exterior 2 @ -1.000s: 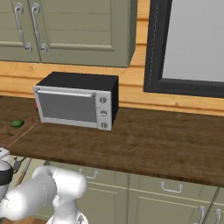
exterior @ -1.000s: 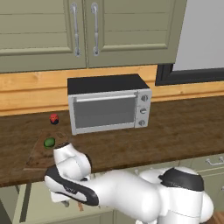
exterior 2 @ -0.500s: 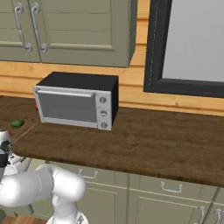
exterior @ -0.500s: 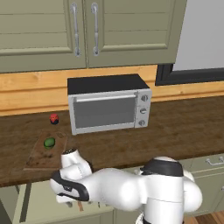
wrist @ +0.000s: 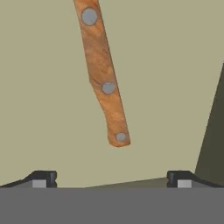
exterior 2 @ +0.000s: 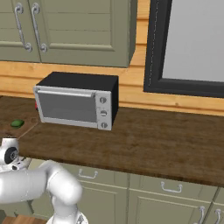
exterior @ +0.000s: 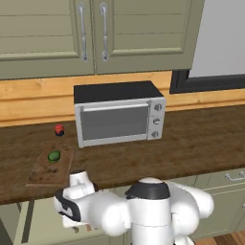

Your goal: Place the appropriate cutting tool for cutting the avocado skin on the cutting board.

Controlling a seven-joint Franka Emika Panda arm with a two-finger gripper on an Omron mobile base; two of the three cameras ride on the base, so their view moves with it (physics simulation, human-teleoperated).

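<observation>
Olive drawer floor w/ knife (wrist: 103, 74) handle lying loose; fingers (wrist: 111, 179) spread wide, empty, just short of it.

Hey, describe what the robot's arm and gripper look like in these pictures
The arm is glossy white, built from fat rounded segments, with dark grey or black bands at the joints. No cables are visible. The gripper has two small dark fingertips, blocky, each with a light grey square pad face.
</observation>
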